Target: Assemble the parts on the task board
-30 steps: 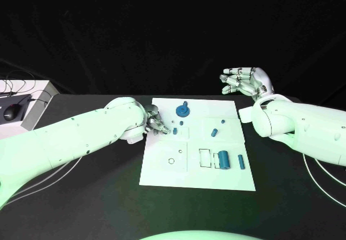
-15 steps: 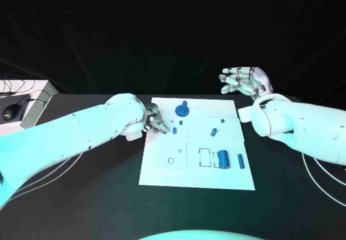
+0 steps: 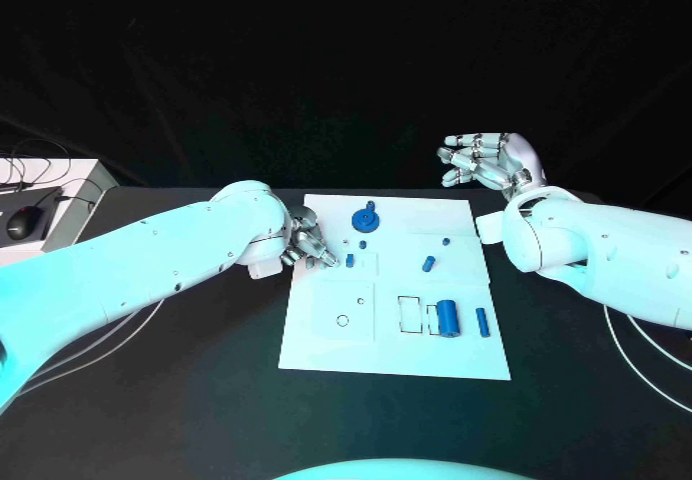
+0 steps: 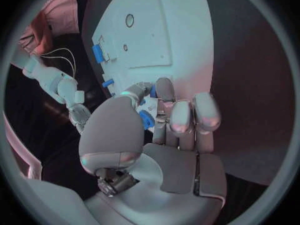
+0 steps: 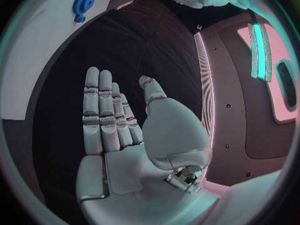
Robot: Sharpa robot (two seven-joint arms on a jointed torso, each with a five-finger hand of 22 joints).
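Task board (image 3: 378, 335) at the middle of the black table (image 3: 173, 400), carrying scattered blue parts: a gear (image 3: 366, 220) at the far edge, a large cylinder (image 3: 447, 318) near the right side. Left hand (image 3: 310, 246) over the board's left edge, thumb and a finger just beside a small blue peg (image 4: 146, 119); the arm hides most of this hand from the head camera. Right hand (image 3: 488, 160) raised beyond the table's far side, fingers extended and holding nothing.
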